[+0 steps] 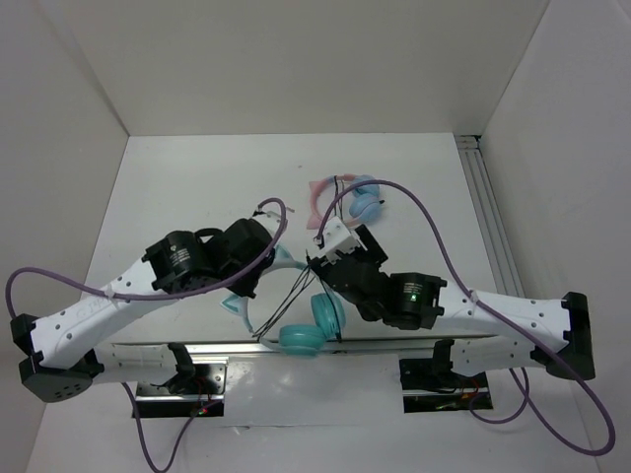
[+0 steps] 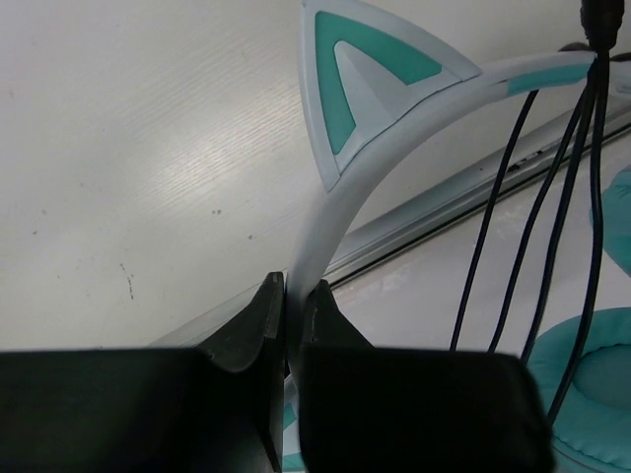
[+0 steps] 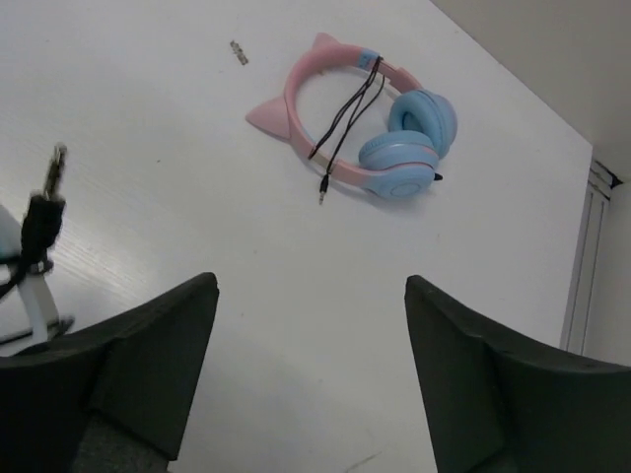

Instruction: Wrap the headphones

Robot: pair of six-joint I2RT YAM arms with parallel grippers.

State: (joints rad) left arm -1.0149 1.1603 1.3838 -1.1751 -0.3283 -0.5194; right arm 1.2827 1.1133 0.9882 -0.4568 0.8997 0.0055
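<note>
Headphones point(image 1: 325, 315) are held at lower centre of the top view, headband point(image 2: 335, 207) pinched by left gripper point(image 2: 293, 296). Cord point(image 2: 532, 217) is looped several times across it; plug point(image 3: 44, 202) is left free. Right gripper point(image 3: 311, 286) is spread, empty. Wrapping is judged mostly done.

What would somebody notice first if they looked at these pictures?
Probably the teal headphones with cat ears, near the middle of the table by its front edge, with the left gripper pinching their pale headband. Next comes the pink pair with blue ear cups, lying farther back. The right gripper hangs wide open, holding nothing.
</note>
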